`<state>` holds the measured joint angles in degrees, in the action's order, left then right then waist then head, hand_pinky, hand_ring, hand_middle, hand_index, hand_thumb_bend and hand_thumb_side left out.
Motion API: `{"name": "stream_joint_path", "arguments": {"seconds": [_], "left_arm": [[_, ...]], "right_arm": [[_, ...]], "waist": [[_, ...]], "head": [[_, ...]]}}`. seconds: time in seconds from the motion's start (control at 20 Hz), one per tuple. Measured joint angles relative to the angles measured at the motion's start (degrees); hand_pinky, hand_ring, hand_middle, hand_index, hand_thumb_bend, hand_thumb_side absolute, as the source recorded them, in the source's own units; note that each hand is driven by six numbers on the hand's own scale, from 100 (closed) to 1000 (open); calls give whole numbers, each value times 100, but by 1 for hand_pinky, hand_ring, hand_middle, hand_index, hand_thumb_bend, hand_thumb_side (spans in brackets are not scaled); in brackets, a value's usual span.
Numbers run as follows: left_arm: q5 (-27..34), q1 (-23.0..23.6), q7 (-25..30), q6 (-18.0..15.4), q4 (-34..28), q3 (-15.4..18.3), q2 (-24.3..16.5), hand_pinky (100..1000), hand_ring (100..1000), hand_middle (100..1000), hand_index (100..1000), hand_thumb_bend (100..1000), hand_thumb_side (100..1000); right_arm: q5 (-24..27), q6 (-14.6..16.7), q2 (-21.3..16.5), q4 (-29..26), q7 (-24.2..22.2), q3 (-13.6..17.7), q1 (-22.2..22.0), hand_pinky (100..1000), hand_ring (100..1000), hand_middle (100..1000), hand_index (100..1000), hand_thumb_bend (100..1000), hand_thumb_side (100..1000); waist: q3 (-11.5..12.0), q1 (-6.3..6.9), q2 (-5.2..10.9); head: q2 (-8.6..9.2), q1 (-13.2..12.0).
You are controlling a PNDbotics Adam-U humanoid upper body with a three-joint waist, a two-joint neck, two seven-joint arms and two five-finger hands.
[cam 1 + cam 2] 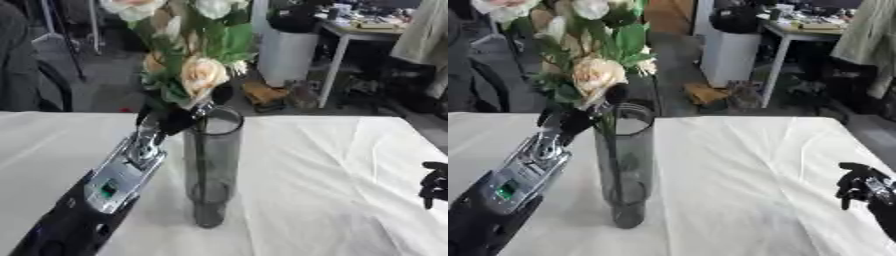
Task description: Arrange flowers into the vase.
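A tall dark glass vase (213,170) stands upright on the white-clothed table (324,165). Above its rim is a bunch of cream and peach flowers (199,70) with green leaves, its stems reaching down into the vase. My left hand (171,119) is at the rim's left side, fingers curled round the stems just under the blooms. My left forearm (109,185) runs in from the lower left. My right hand (859,187) rests at the right edge of the table with its fingers curled, holding nothing.
Behind the table, on the floor, are a white bin (289,55), a white-legged desk (350,37) and brown shoes (262,94). A dark chair (26,85) is at the far left. The cloth is bare right of the vase.
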<state>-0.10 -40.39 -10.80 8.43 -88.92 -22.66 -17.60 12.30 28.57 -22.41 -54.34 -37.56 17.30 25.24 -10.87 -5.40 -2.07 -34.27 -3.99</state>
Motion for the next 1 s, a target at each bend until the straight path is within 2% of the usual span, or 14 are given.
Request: {"name": "stream_joint_path", "arguments": {"seconds": [0.4, 1.0], "left_arm": [[-115, 41, 121, -12, -68, -1, 0, 453, 697, 472, 598, 1000, 791], [-546, 61, 280, -175, -239, -1, 2, 589, 799, 572, 667, 1000, 816]], "right_arm": [[2, 0, 2, 0, 0, 0, 0, 318, 475, 510, 802, 100, 746], [8, -1, 7, 0, -1, 0, 0, 318, 474, 510, 801, 100, 746]], "waist": [[3, -1, 0], [-4, 1, -7]], "head": [[12, 0], [20, -2]]}}
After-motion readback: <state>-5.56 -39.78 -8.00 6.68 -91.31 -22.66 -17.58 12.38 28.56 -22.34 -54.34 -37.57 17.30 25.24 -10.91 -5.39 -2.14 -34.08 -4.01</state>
